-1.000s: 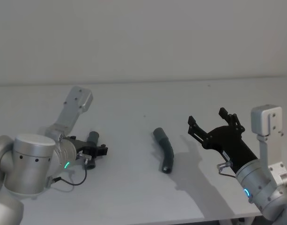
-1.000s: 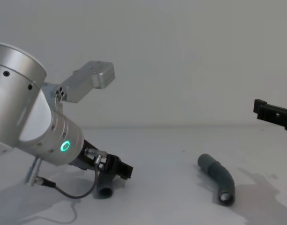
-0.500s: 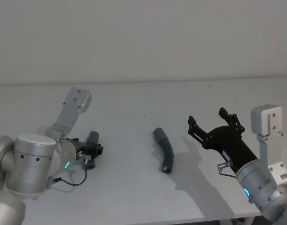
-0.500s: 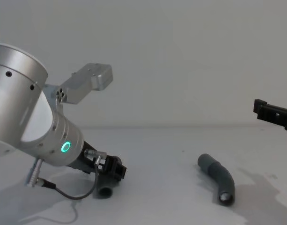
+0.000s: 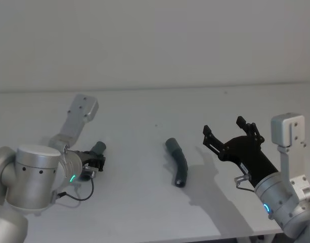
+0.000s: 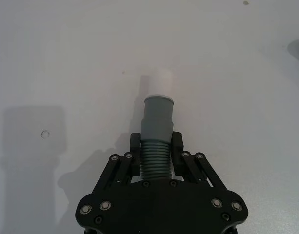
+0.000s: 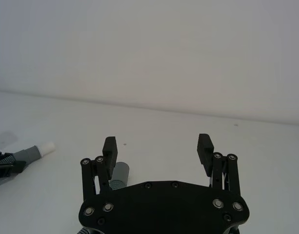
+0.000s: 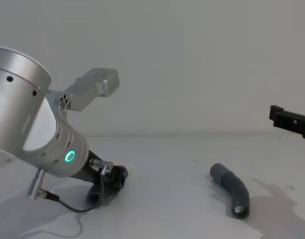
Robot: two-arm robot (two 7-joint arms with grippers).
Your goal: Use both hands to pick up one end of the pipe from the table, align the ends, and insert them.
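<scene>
Grey pipe piece (image 6: pixel 158 119) clamped in left tool (image 6: pixel 156 144); right tool (image 7: pixel 157 145) spread wide.

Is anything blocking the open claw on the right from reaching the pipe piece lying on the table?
Nothing visible. The right gripper is open above bare table, with the loose pipe to its left. The left gripper is shut on the other piece.

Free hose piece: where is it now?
Head view: the free hose piece lies untouched midway across the table, between the left hand, which grips the other piece, and the open right hand raised to its right.
</scene>
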